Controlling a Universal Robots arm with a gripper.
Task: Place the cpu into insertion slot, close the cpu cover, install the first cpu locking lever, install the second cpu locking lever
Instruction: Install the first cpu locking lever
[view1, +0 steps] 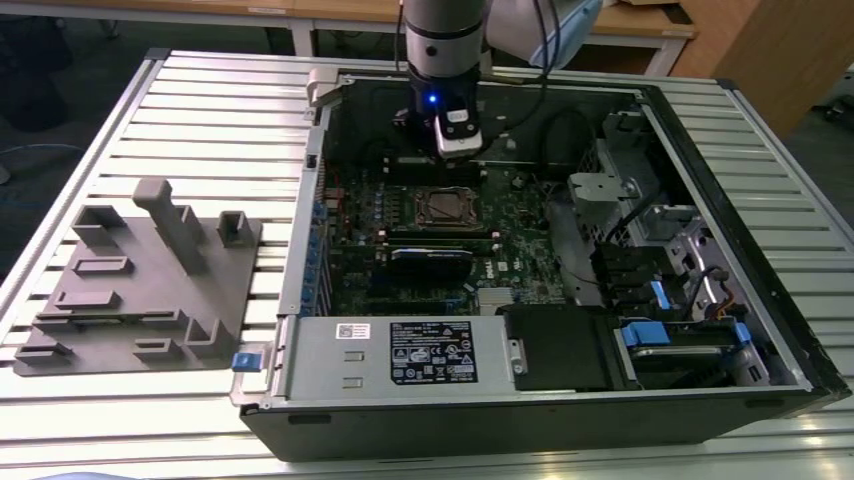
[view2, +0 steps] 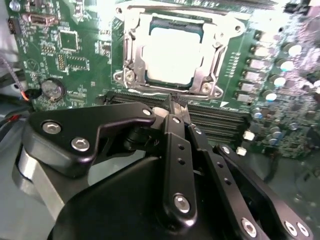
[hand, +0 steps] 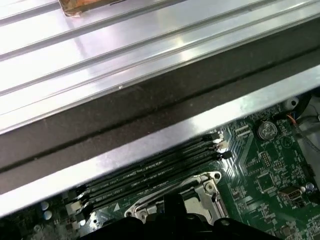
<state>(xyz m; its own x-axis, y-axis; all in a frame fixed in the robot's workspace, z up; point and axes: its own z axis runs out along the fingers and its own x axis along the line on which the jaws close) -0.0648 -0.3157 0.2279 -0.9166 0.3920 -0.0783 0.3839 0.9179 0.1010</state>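
Item: open computer case (view1: 747, 300) lying on its side on a slatted metal bench (view1: 200, 90), green motherboard (view1: 367, 270) exposed at centre frame of the exterior view.

Cpu (view2: 172, 55): pale silver-grey square, already seated flat in the insertion slot (view2: 131, 75), upper centre of the second wrist view. In the exterior view the slot (view1: 445, 207) sits at centre frame, just below the arm's tip.

Cpu cover (view2: 212, 70): silvery frame plate lying down over the chip's edges, window cut-out showing the metal top. It looks closed or nearly so. Whether either locking lever is latched cannot be told.

End effector (view2: 176, 107): black fingers drawn together to a narrow, pinched tip, holding nothing visible. In the exterior view it (view1: 454, 150) hangs over the board at upper centre.

Key relation: in the second wrist view the fingertip sits just beside the slot's lower rim, over the long black memory slots (view2: 215, 120), which run parallel to that rim. The socket lies directly ahead of the tip, close but apart.

Other: grey moulded fixture (view1: 140, 290) on the bench at the exterior view's left, close beside the case.
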